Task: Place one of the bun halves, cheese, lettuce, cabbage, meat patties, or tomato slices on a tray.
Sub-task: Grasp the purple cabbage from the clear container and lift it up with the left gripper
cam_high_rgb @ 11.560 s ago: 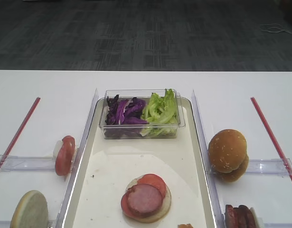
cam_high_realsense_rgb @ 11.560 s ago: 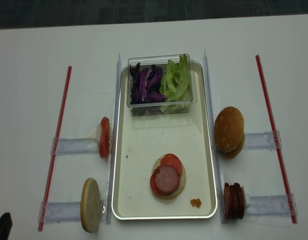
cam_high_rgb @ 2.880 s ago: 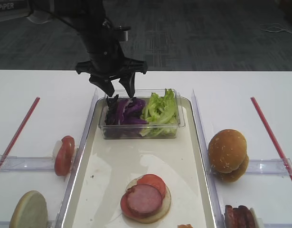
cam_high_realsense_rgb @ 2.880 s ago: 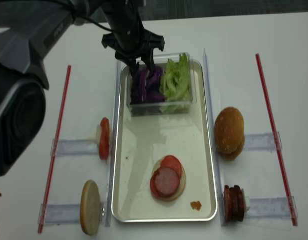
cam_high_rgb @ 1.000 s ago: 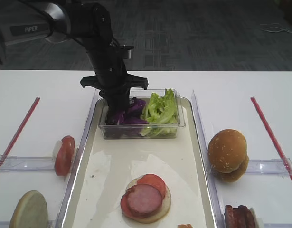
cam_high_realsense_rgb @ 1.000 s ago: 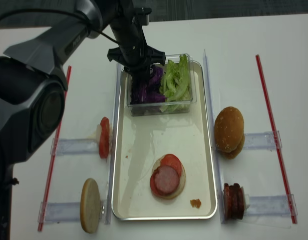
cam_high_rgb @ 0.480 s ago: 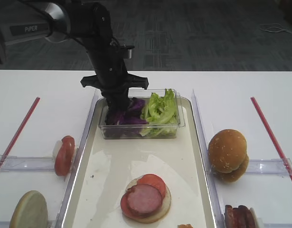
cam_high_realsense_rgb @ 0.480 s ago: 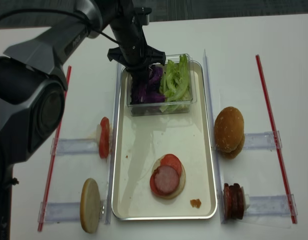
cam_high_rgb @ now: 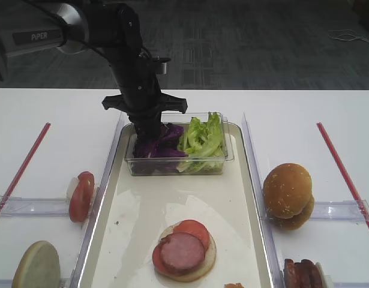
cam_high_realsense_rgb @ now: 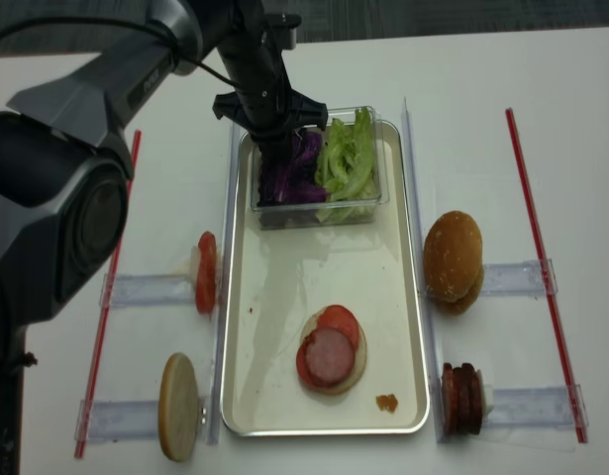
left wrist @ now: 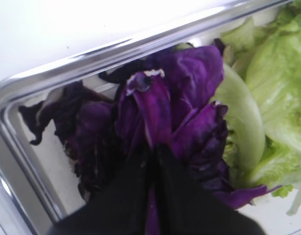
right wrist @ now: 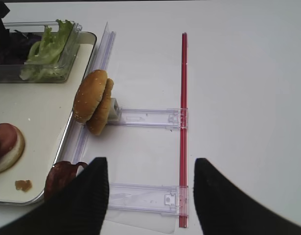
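Since a second ago the left gripper (left wrist: 152,156) has pinched its fingers together inside the clear tub (cam_high_rgb: 226,157), now clamped on the purple cabbage (left wrist: 179,103); arm position barely changed, fingertips sunk in the tub's left half. Far left on the table (cam_high_rgb: 40,114): red strip (cam_high_rgb: 21,173), tomato slices (cam_high_rgb: 81,195) standing on edge in a clear holder, pale bun half (cam_high_rgb: 37,266) on edge near the front. Centre: tray (cam_high_rgb: 130,210) with the tub at its far end, cabbage in the left half, lettuce (cam_high_rgb: 203,137) in the right half, touching. Near end of the tray holds a bun base topped with tomato (cam_high_rgb: 193,228) and a meat patty (cam_high_rgb: 182,251), small brown crumb (cam_high_realsense_rgb: 387,403) just right of it. Right of the tray: sesame bun halves (cam_high_rgb: 287,192) leaning in a holder, meat patties (cam_high_realsense_rgb: 462,398) stacked on edge nearer. Right gripper (right wrist: 150,191) hovers over the right-hand holders, fingers spread wide, holding nothing.
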You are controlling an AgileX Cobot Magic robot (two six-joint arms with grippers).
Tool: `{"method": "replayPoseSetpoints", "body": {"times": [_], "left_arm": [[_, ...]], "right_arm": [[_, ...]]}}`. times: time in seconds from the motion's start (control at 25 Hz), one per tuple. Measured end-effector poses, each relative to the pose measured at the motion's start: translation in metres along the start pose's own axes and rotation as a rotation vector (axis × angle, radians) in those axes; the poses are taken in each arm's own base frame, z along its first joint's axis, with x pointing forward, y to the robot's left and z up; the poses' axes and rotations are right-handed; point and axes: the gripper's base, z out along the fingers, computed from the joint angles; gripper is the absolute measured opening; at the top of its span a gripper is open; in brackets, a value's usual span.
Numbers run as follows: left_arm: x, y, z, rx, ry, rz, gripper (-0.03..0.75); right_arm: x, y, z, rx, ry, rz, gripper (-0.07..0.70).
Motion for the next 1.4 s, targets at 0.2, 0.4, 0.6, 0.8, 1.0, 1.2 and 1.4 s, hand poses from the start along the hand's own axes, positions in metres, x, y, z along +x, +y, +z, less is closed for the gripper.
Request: {"method": "replayPoseSetpoints", "body": {"times": [0.2,0.4,0.6,0.8,1.0,1.2,1.4], "left_arm": [[0.001,0.000,0.000,-0.001,0.015,0.004,0.027],[0.002,0.000,-0.002,-0.002,0.032,0.016,0.027],[-0.005,-0.003,-0.015,0.004,-0.002,0.029,0.027],[-0.013,-0.006,-0.030,0.009,-0.058,0.039,0.027],[-0.013,-0.007,-0.032,0.009,-0.060,0.041,0.023],[-0.012,-0.009,-0.050,0.014,-0.094,0.046,0.023],[-0.011,-0.012,-0.065,0.018,-0.125,0.053,0.022]], "right_arm": [[0.000,0.000,0.000,0.000,0.000,0.000,0.401],[0.000,0.000,0.000,0.000,0.000,0.000,0.401],[0.000,0.000,0.000,0.000,0.000,0.000,0.401],[0.000,0.000,0.000,0.000,0.000,0.000,0.401],[0.000,0.000,0.000,0.000,0.000,0.000,0.401],[0.000,0.000,0.000,0.000,0.000,0.000,0.401],[0.000,0.000,0.000,0.000,0.000,0.000,0.401]]}}
